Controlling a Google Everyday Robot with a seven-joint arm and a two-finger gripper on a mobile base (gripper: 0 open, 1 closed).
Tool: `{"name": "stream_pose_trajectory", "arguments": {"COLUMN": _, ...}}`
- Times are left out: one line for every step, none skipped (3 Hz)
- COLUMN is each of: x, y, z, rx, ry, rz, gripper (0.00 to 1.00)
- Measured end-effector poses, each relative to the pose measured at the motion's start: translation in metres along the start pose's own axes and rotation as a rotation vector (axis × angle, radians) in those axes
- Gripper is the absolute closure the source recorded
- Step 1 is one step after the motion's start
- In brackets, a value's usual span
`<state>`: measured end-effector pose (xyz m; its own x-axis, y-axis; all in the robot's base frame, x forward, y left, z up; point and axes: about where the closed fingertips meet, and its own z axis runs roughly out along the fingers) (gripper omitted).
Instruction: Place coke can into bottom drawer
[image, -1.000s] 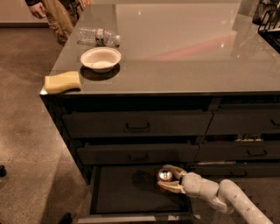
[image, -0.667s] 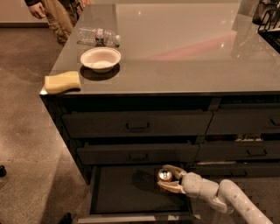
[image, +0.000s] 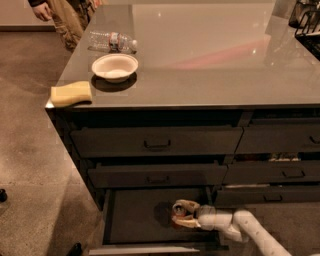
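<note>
Within the open bottom drawer (image: 131, 221), the tool (image: 181, 214) clasps the coke can (image: 178, 218) between its fingers (image: 186, 204)

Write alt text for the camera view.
The robot's two-finger tool holds a small red aluminium soda can inside the open, wide dark grey bottom drawer. On the grey countertop above lie a white bowl, yellow sponge and clear plastic bottle.

Kitchen island (image: 210, 70), drawers (image: 157, 142), bowl (image: 115, 66), sponge (image: 71, 93), fingers (image: 185, 204) gripping coke can (image: 180, 215) over bottom drawer (image: 132, 217)
</note>
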<state>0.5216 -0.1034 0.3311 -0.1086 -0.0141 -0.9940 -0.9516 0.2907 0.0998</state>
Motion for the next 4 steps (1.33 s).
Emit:
{"name": "stream_pose_trajectory", "arguments": {"x": 0.045, "y": -0.010, "z": 0.004, "rx": -0.039, "ry": 0.008, "rz": 0.012, "gripper": 1.00}}
{"name": "stream_pose_trajectory", "arguments": {"x": 0.065, "y": -0.017, "z": 0.007, "rx": -0.076, "ry": 0.007, "rz": -0.034, "gripper": 0.96}}
{"name": "stream_pose_trajectory", "arguments": {"x": 0.076, "y": -0.019, "z": 0.011, "rx": -0.101, "ry": 0.009, "rz": -0.054, "gripper": 0.73}}
{"name": "stream_pose_trajectory", "arguments": {"x": 0.093, "y": -0.019, "z": 0.010, "rx": -0.136, "ry": 0.031, "rz": -0.067, "gripper": 0.51}}
